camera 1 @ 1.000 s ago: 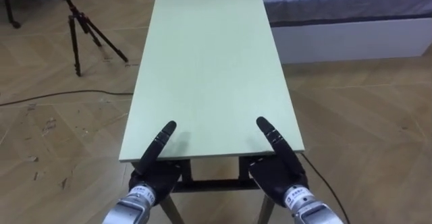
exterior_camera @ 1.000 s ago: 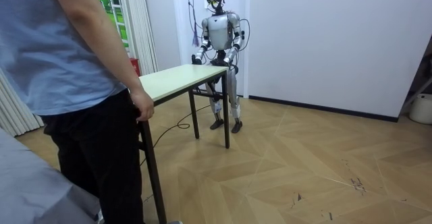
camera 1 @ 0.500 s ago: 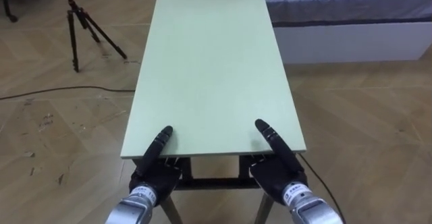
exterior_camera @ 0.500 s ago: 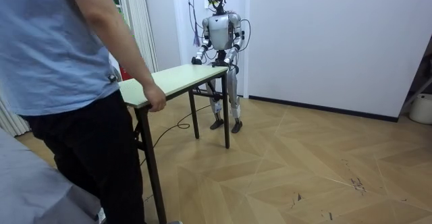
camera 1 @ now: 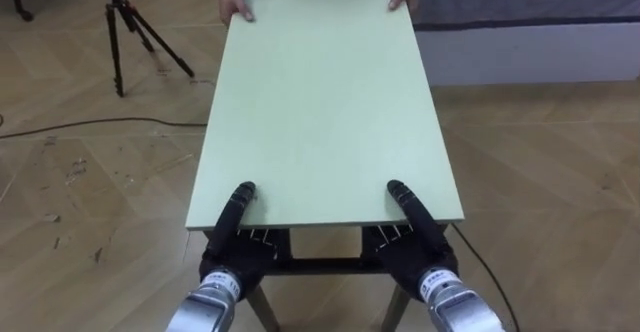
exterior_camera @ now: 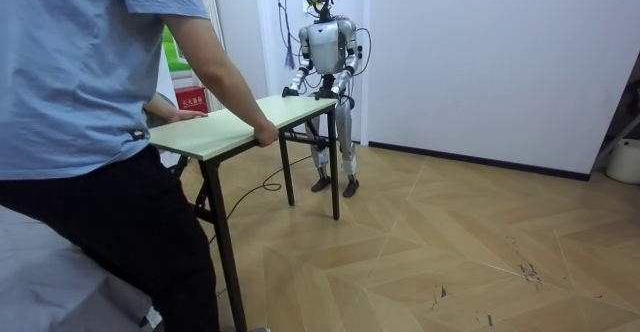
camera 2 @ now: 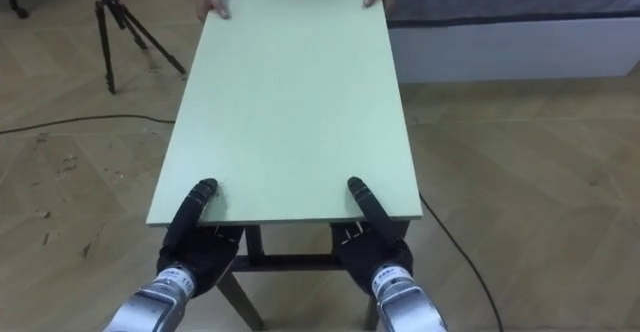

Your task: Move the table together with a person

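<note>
Two carriers at one pale green bench (camera 1: 320, 102): the robot at one short end, a person (exterior_camera: 90, 102) at the other.
Left eye view: the left hand (camera 1: 228, 257) and the right hand (camera 1: 412, 255) are clamped on the near edge of the bench, one by each corner, thumb flat on the top and fingers curled underneath. At the far end the person's two hands grip the far corners. A tripod (camera 1: 120, 22) stands on the wooden floor (camera 1: 80, 172) to the left, and a bed (camera 1: 520, 32) lies past the far right corner. Room view: the robot stands upright at the far end of the bench, close to a white wall (exterior_camera: 480, 52), arms reaching down to the edge. The person, in a blue shirt, stands at the near end with a hand on each corner.
</note>
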`<state>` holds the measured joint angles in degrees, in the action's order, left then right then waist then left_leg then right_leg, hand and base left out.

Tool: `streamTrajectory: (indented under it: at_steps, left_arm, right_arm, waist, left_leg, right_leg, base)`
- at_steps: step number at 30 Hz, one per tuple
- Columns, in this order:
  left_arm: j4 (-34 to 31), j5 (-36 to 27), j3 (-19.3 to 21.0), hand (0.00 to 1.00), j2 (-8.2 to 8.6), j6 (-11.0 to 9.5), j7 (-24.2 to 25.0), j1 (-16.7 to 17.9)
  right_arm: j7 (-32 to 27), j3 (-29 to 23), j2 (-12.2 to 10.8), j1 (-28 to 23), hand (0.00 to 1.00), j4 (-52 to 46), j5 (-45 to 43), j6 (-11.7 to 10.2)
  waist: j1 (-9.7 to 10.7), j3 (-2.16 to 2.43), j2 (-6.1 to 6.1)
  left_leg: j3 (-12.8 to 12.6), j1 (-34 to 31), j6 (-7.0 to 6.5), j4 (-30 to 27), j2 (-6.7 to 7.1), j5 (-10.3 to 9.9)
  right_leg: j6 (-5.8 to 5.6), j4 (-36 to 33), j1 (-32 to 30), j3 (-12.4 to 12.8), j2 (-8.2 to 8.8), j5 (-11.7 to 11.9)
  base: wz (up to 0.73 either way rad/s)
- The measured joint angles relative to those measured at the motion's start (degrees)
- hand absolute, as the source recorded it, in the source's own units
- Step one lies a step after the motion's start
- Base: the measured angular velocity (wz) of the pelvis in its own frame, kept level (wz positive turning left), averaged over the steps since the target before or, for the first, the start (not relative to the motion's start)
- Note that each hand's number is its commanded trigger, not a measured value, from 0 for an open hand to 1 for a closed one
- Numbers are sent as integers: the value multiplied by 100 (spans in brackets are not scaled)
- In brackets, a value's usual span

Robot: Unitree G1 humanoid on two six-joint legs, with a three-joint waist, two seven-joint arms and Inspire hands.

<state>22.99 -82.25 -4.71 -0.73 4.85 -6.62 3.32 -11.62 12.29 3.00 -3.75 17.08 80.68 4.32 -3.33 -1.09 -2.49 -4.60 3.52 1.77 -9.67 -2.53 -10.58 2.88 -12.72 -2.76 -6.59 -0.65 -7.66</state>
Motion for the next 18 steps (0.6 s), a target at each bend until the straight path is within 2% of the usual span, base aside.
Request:
streamTrajectory:
  at_steps: [7,10,18]
  left_arm:
    - [-177,154,-85,100,17,-251,124,196]
    - [-279,460,-86,100,113,-396,190,325]
    - [-392,700,-114,100,233,-538,589,635]
  right_arm:
    - [127,67,-66,-48,100,0,-68,-79]
    - [275,67,-77,-112,100,0,-76,-79]
    - [766,62,-87,-337,100,0,-329,-181]
  waist:
    - [50,-4,91]
    - [63,6,135]
    - [130,6,140]
  left_leg:
    - [6,-38,-8,0,12,5]
    - [5,-61,-8,5,19,5]
    - [6,-71,-8,31,28,5]
  right_leg:
    - [-3,-3,-32,-38,17,-16]
    - [-6,5,-28,-102,27,-14]
    - [-12,93,8,-144,12,-12]
  base:
    - [0]
    - [1]
    - [1]
